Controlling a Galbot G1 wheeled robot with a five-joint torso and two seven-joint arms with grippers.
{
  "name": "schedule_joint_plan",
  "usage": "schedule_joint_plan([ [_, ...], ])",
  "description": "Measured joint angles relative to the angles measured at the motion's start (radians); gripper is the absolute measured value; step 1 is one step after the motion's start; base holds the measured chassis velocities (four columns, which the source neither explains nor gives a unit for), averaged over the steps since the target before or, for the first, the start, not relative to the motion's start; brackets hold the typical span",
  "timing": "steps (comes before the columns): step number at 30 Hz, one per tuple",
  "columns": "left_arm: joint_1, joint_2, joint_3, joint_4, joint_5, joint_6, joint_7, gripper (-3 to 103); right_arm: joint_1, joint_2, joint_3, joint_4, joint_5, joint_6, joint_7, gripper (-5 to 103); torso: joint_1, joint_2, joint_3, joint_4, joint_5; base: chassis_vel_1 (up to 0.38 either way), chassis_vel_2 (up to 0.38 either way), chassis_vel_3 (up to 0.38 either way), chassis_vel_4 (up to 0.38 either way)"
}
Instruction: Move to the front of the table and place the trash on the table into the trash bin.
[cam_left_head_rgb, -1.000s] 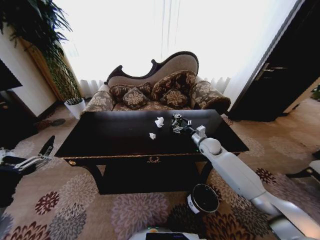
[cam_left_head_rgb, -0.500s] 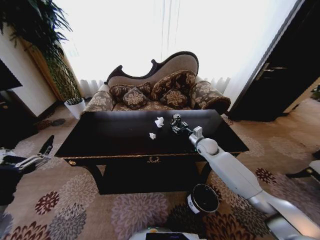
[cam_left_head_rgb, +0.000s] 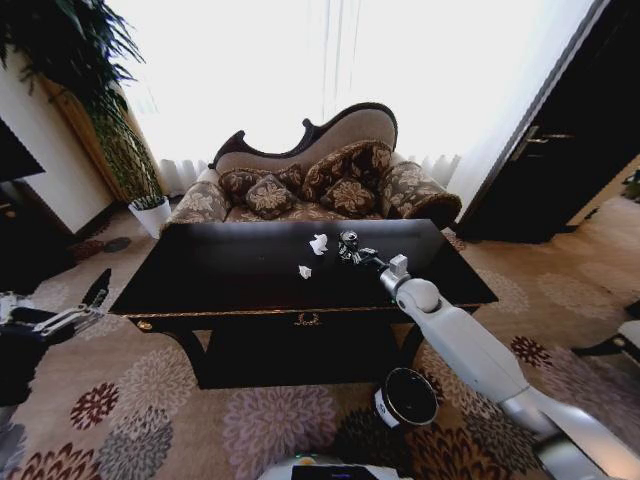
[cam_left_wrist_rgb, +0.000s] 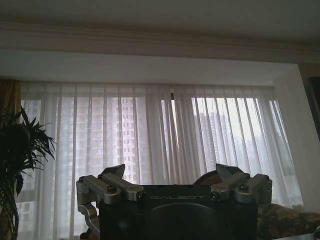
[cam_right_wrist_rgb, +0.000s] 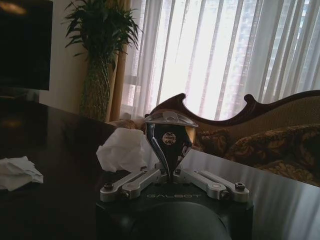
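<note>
Fingers of right gripper (cam_right_wrist_rgb: 170, 137) closed together, tips low near the middle of the surface (cam_left_head_rgb: 230, 270), just near of paper ball (cam_right_wrist_rgb: 122, 149); likely lining up a pick. Trash bin (cam_left_head_rgb: 405, 398) on floor, near right, ready for drops. Second paper ball (cam_left_head_rgb: 304, 271) mid-surface. Left gripper (cam_left_wrist_rgb: 172, 182) fingers wide, parked low left

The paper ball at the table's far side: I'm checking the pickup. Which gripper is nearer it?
Right. The right gripper is over the table, right beside the paper ball. The left gripper hangs off the table's left end, far from it.
</note>
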Motion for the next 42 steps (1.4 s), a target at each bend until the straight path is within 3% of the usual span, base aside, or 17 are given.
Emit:
schedule_joint_plan([
  [11, -0.034, 0.013, 0.040, 0.007, -0.001, 0.001, -0.003, 100, -0.179, -0.058, 0.151, 0.179, 0.222, 0.060, -0.012, 0, 0.000, 0.000, 0.000, 0.0001, -0.0001, 0.000, 0.000, 0.000, 0.000],
  [16, -0.067, 0.027, 0.069, 0.015, -0.004, 0.000, -0.003, 100, -0.397, -0.073, 0.370, 0.322, 0.306, 0.089, -0.076, 0, 0.000, 0.000, 0.000, -0.0004, 0.0001, 0.000, 0.000, 0.000, 0.000],
  [21, -0.091, 0.038, 0.081, 0.025, -0.015, -0.002, -0.005, 100, -0.559, -0.065, 0.483, 0.404, 0.360, 0.153, -0.125, 0, 0.000, 0.000, 0.000, 0.0000, 0.0001, 0.000, 0.000, 0.000, 0.000],
  [24, -0.121, 0.051, 0.100, 0.032, -0.029, -0.002, -0.006, 100, -0.720, -0.047, 0.592, 0.478, 0.404, 0.213, -0.258, 0, 0.000, 0.000, 0.000, -0.0003, 0.0002, 0.000, 0.000, 0.000, 0.000],
  [25, -0.121, 0.051, 0.100, 0.032, -0.029, -0.002, -0.006, 100, -0.720, -0.047, 0.592, 0.478, 0.404, 0.213, -0.258, 0, 0.000, 0.000, 0.000, -0.0003, 0.0002, 0.000, 0.000, 0.000, 0.000],
  [29, -0.154, 0.059, 0.140, 0.036, -0.035, -0.001, -0.007, 100, -0.902, 0.037, 0.714, 0.556, 0.421, 0.267, -0.422, 0, 0.000, 0.000, 0.000, 0.0000, -0.0003, 0.000, 0.000, 0.000, 0.000],
  [30, -0.154, 0.059, 0.140, 0.036, -0.035, -0.001, -0.007, 100, -0.902, 0.037, 0.714, 0.556, 0.421, 0.267, -0.422, 0, 0.000, 0.000, 0.000, 0.0000, -0.0003, 0.000, 0.000, 0.000, 0.000],
  [32, -0.168, 0.070, 0.151, 0.039, -0.043, 0.001, -0.007, 100, -0.990, 0.081, 0.727, 0.556, 0.417, 0.311, -0.530, 0, 0.000, 0.000, 0.000, -0.0003, -0.0002, 0.000, 0.000, 0.000, 0.000],
  [33, -0.168, 0.070, 0.151, 0.039, -0.043, 0.001, -0.007, 100, -0.990, 0.081, 0.727, 0.556, 0.417, 0.311, -0.530, 0, 0.000, 0.000, 0.000, -0.0003, -0.0002, 0.000, 0.000, 0.000, 0.000],
  [35, -0.179, 0.088, 0.155, 0.047, -0.049, 0.001, -0.007, 100, -1.043, 0.117, 0.721, 0.529, 0.406, 0.344, -0.657, 0, 0.000, 0.000, 0.000, -0.0001, 0.0000, 0.000, 0.000, 0.000, 0.000],
  [37, -0.182, 0.092, 0.157, 0.049, -0.052, 0.001, -0.007, 100, -1.056, 0.130, 0.719, 0.518, 0.396, 0.351, -0.695, 0, 0.000, 0.000, 0.000, 0.0000, -0.0001, 0.000, 0.000, 0.000, 0.000],
  [38, -0.187, 0.100, 0.159, 0.051, -0.059, 0.003, -0.008, 100, -1.076, 0.159, 0.711, 0.490, 0.367, 0.366, -0.759, 0, 0.000, 0.000, 0.000, -0.0001, -0.0002, 0.000, 0.000, 0.000, 0.000],
  [42, -0.194, 0.110, 0.162, 0.051, -0.067, 0.005, -0.009, 100, -1.095, 0.222, 0.671, 0.424, 0.298, 0.401, -0.821, 0, 0.000, 0.000, 0.000, -0.0002, -0.0002, 0.000, 0.000, 0.000, 0.000],
])
